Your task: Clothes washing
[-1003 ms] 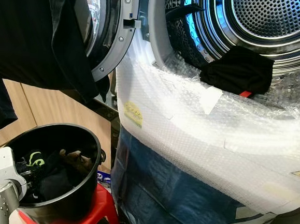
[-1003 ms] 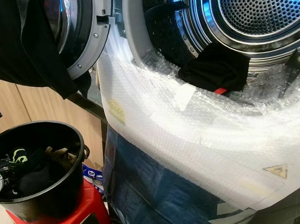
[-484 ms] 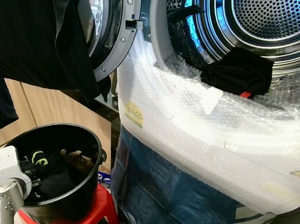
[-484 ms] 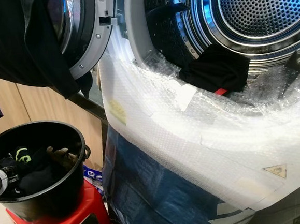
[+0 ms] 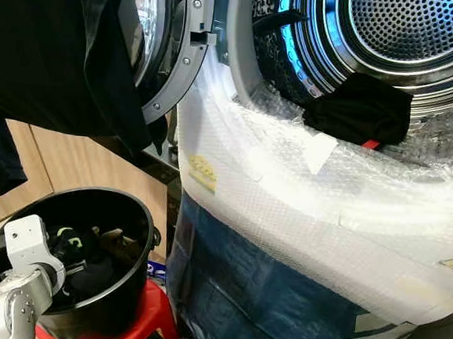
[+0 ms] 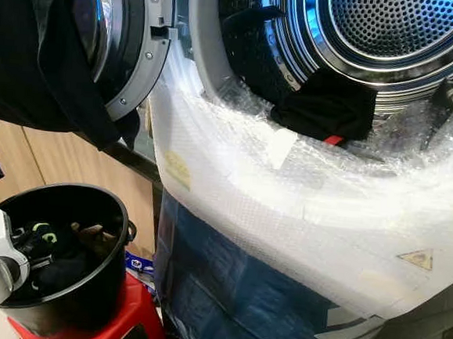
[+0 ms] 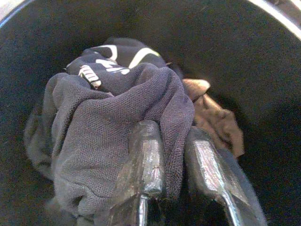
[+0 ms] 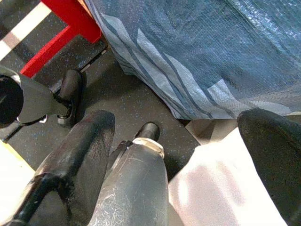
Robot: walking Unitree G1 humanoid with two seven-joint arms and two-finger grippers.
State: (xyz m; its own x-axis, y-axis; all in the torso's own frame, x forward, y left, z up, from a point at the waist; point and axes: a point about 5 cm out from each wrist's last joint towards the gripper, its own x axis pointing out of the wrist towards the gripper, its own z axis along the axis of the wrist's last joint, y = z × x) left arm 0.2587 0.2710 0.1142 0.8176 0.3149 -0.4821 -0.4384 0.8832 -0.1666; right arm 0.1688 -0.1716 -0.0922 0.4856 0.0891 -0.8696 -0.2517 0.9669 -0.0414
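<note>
Light wooden cabinet panels (image 5: 69, 173), dark speckled floor (image 8: 117, 108), red stool (image 5: 148, 320)

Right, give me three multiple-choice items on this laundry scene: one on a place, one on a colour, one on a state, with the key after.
1. Where does the black bucket stand?
A. on a red stool
B. inside the drum
C. on the machine's top

2. What colour is the garment lying at the drum's mouth?
A. white
B. black with a small red tag
C. yellow

3. How is the left gripper?
A. open above the floor
B. shut on nothing
C. shut on the grey mesh cloth in the bucket

Key: 1 A, the red stool shows under the bucket in the left eye view. 2 B, the dark bundle with a red tag rests on the bubble wrap at the drum's lip. 3 C, the left wrist view shows cloth pinched between its two fingers.
</note>
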